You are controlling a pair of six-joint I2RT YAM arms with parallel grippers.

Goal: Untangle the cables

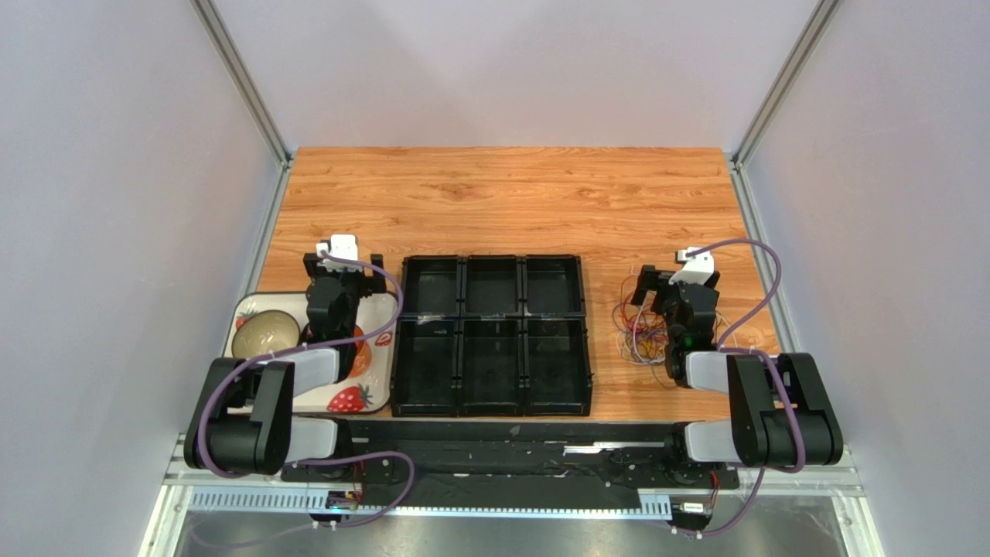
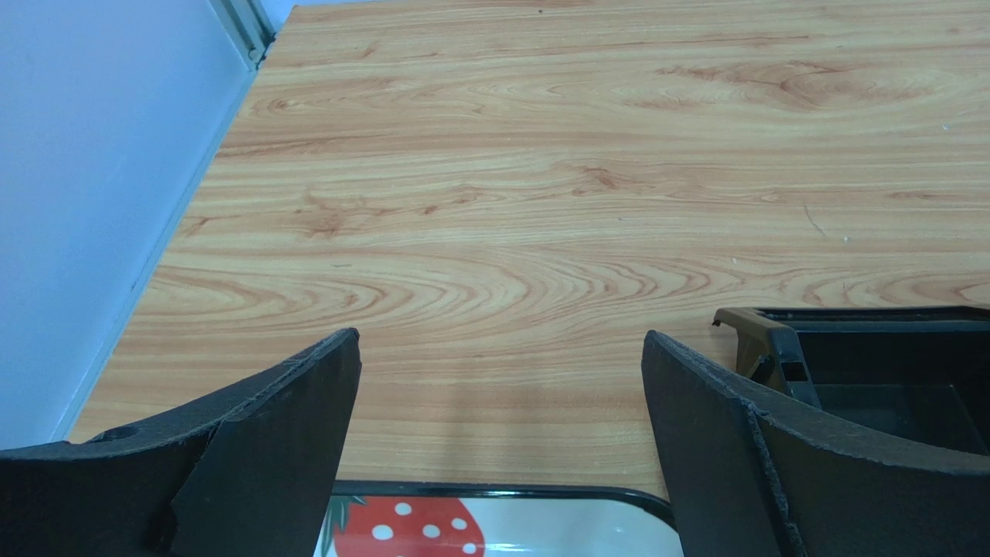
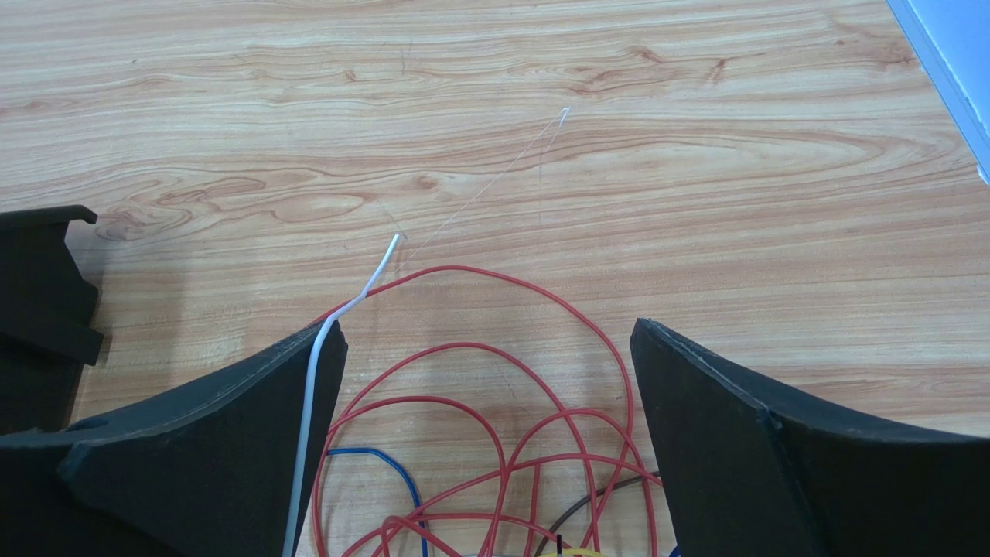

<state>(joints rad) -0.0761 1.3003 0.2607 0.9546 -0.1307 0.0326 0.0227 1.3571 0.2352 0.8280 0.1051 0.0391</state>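
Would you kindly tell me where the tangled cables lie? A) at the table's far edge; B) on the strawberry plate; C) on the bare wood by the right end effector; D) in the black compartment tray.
C: the cables lie on the wood right of the black tray, and red loops show between the right end effector's open fingers.

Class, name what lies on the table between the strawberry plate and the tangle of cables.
The black six-compartment tray sits between the strawberry plate and the cables; the top external view shows it.
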